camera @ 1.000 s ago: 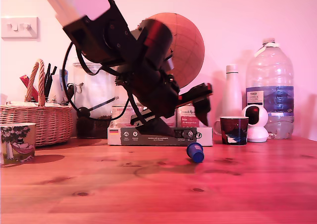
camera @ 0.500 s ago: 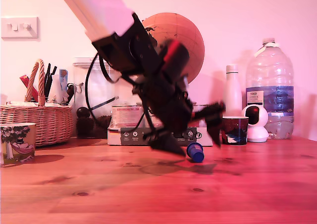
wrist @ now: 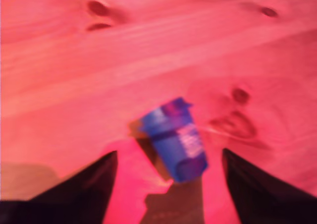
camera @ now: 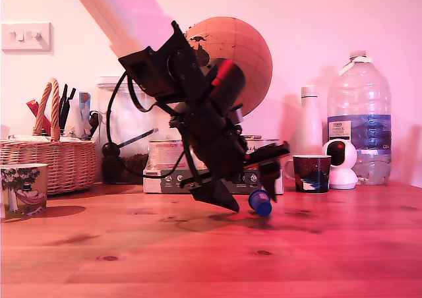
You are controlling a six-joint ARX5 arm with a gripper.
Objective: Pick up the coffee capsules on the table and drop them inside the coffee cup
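A glossy blue coffee capsule (camera: 260,203) lies on its side on the wooden table (camera: 211,258), in the middle of the exterior view. My gripper (camera: 247,184) is tilted down over it, open, with one dark finger (camera: 217,196) low at the capsule's left and the other (camera: 270,165) just above it. In the wrist view the blue capsule (wrist: 174,140) rests on the wood between the two spread fingertips (wrist: 79,192), touched by neither. The coffee cup (camera: 23,190), pale with a dark tree and a figure in pink, stands at the exterior view's far left.
A wicker basket (camera: 49,159) stands behind the cup. Along the back are a flat box (camera: 211,179), jars, a globe (camera: 237,60), a dark glossy mug (camera: 311,173), a white bottle (camera: 308,123), a small white camera (camera: 341,163) and a large water bottle (camera: 359,117).
The arm has swung down and to the exterior view's right. Its open fingers went from well above the table to either side of the blue capsule, which has not moved.
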